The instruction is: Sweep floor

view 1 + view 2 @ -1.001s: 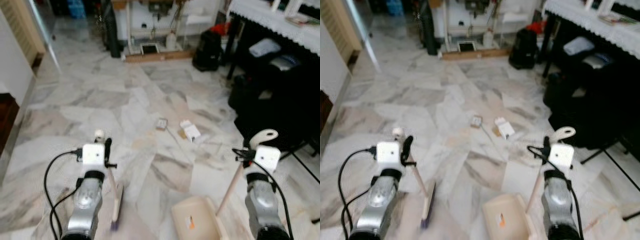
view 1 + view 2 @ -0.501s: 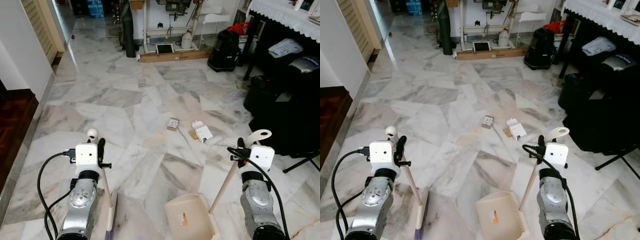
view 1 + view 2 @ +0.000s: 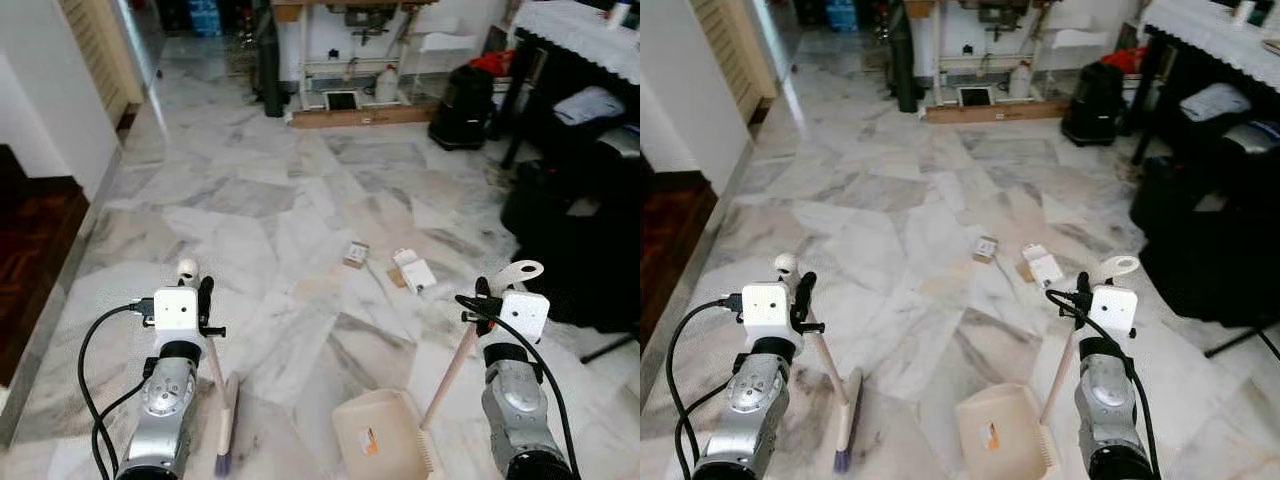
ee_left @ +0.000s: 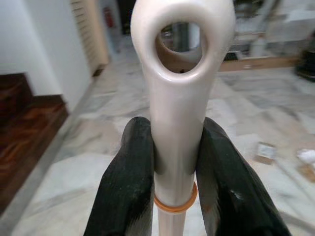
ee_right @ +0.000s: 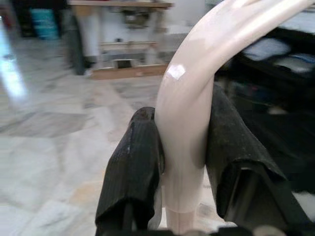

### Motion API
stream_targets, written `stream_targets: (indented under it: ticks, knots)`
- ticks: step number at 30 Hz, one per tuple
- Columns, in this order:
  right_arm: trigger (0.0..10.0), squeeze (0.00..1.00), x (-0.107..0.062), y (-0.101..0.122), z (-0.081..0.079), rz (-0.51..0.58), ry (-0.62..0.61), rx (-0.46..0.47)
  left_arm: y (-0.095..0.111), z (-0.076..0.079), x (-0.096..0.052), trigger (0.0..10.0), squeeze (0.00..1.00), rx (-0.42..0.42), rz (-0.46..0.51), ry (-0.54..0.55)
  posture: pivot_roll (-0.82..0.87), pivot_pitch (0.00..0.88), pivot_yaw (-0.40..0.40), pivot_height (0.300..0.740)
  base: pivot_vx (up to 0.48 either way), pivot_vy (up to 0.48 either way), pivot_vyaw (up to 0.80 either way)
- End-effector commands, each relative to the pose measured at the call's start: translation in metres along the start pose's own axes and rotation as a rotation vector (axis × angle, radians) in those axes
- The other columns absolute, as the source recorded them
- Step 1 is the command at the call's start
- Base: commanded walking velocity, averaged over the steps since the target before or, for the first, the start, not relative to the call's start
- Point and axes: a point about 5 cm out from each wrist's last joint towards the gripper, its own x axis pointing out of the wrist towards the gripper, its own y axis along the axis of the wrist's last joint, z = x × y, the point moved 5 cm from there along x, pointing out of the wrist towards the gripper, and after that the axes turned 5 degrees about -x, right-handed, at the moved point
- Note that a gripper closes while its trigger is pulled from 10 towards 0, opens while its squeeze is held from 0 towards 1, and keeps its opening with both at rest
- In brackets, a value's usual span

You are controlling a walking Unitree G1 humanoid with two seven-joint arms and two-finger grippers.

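Grey-veined white marble floor (image 3: 300, 200). Cream plastic broom (image 3: 215, 385) with purple bristle tips. Cream plastic dustpan (image 3: 385, 440) bearing an orange label. Left end effector (image 4: 174, 167) and right end effector (image 5: 184, 162): black fingers on silver arms.

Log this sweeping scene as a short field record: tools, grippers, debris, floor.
setting: grey-veined white marble floor
left gripper: shut on the cream-handled broom, head resting on the floor
right gripper: shut on the cream plastic long-handled dustpan, pan on the floor
debris: small brown-and-white cardboard box and white paper packet, lying ahead of both tools, apart from them
background: black bag, dark wooden step at the robot's left
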Motion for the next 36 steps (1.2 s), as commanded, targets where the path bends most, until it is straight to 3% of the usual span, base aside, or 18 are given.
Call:
stream_targets:
  ticks: [1, 8, 13, 36]
  knots:
    - [10.0, 0.00, 0.0041, 0.0077, 0.0062, 0.025, -0.016, 0.005, 0.0102, 0.0045, 0.0046, 10.0, 0.00, -0.001, 0.038, -0.014, -0.07, 0.000, 0.010, 0.740, 0.266, 0.000, 0.00]
    - [10.0, 0.00, 0.0044, 0.0047, 0.0072, 0.005, -0.021, 0.012, 0.0101, 0.0045, 0.0046, 10.0, 0.00, -0.002, 0.038, -0.013, -0.07, 0.000, 0.007, 0.740, 0.267, 0.000, 0.00]
    - [10.0, 0.00, 0.0034, 0.0037, 0.0065, 0.004, -0.016, 0.020, 0.0101, 0.0050, 0.0047, 10.0, 0.00, -0.003, 0.038, -0.015, -0.07, 0.000, 0.007, 0.740, 0.267, 0.000, -0.66]
    - [10.0, 0.00, 0.0042, 0.0061, 0.0037, 0.015, -0.005, 0.014, 0.0096, 0.0048, 0.0056, 10.0, 0.00, -0.007, 0.037, -0.010, -0.07, 0.000, 0.003, 0.740, 0.267, 0.000, 0.00]
